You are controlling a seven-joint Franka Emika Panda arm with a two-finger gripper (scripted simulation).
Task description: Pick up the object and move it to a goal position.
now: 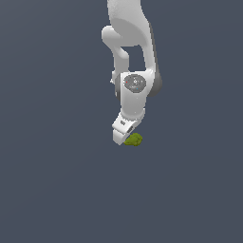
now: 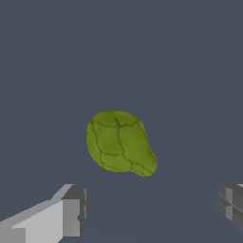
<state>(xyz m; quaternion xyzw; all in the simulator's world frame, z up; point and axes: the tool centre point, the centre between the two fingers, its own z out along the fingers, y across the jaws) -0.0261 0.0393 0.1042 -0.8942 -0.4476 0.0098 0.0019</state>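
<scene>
Olive-green, lumpy and faceted, the object (image 2: 119, 142) lies on the flat grey bench (image 2: 190, 71); my gripper (image 2: 152, 209) is spread wide, touching nothing.

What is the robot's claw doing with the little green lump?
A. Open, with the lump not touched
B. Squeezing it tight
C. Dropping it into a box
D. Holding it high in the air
A: in the wrist view the fingers stand wide apart and the green lump sits between and beyond them, touching neither; the gripper is open.
</scene>
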